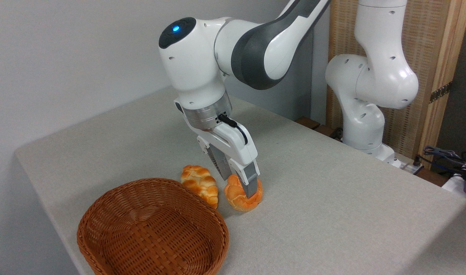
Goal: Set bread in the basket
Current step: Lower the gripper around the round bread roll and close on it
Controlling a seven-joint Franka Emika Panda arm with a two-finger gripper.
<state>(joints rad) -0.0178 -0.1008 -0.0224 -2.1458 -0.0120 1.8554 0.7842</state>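
Beside one basket (152, 229), two breads.

You see the basket (152, 229) at the lower left of the frame, on the table (332, 198). Just behind its right rim lies the loaf (200, 185). The bun (240, 198) sits right of the loaf, with the gripper (240, 183) around it.

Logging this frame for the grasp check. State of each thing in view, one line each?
bread: on the table, tilted, between the fingers.
gripper: down over the bread, fingers on either side; firm grip unclear.
basket: upright, empty.
braided loaf: lying on the table behind the basket, untouched.
table: bearing everything.
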